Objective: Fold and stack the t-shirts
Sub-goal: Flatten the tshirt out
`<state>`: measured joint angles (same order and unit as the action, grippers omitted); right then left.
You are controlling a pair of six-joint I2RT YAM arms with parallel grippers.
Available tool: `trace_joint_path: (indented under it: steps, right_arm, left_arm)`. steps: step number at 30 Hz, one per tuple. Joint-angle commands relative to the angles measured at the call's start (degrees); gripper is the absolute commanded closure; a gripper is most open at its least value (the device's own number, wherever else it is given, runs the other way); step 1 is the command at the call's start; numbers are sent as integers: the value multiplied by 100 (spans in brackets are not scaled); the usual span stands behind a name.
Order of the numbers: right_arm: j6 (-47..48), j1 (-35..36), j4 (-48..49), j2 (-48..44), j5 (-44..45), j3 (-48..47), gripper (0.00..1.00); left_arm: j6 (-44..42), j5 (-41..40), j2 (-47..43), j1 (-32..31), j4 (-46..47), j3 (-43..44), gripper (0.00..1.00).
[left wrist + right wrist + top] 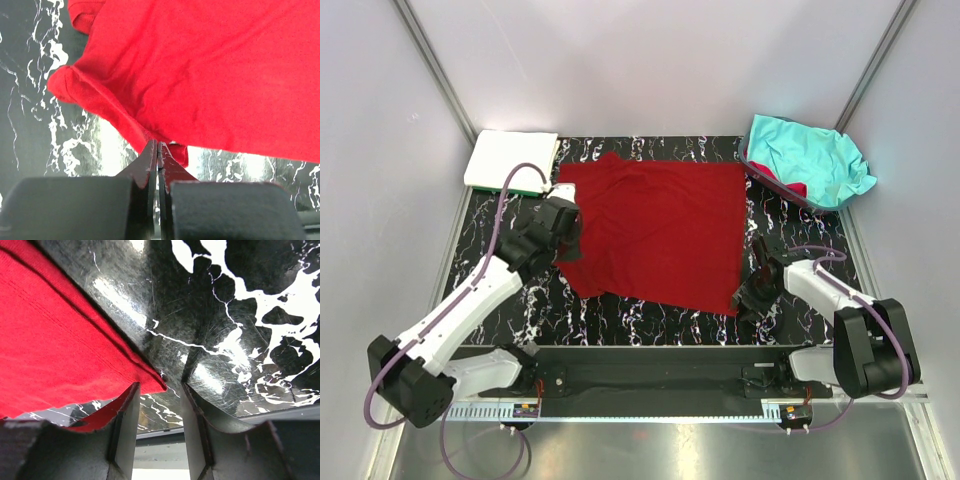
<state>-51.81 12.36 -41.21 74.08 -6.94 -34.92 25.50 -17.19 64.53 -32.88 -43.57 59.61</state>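
Note:
A dark red t-shirt [655,230] lies spread flat on the black marbled mat [620,320]. My left gripper [565,238] sits at the shirt's left edge. In the left wrist view that gripper [157,144] is shut, its tips pinching the red hem [165,137]. My right gripper [752,295] is at the shirt's near right corner. Seen from the right wrist, this gripper [160,388] is open, and the corner of the red cloth [60,340] pokes in between its fingers. A folded white shirt [510,158] lies on a green one [527,189] at the back left. A turquoise shirt [810,160] is bunched at the back right.
The turquoise shirt rests in a purple-rimmed basket [767,180] with a bit of red cloth [796,189] showing. Grey walls close in the left, back and right sides. The mat's near edge meets a black rail [650,375] by the arm bases.

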Motion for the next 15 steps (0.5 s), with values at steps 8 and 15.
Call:
trace_joint_path:
  steps: [8, 15]
  right_arm:
    - [-663, -14, 96, 255, 167, -270, 55]
    - [-1374, -14, 614, 213, 254, 257, 59]
  left_arm:
    - [122, -179, -547, 19, -389, 437, 100]
    - [157, -240, -696, 28, -538, 622, 100]
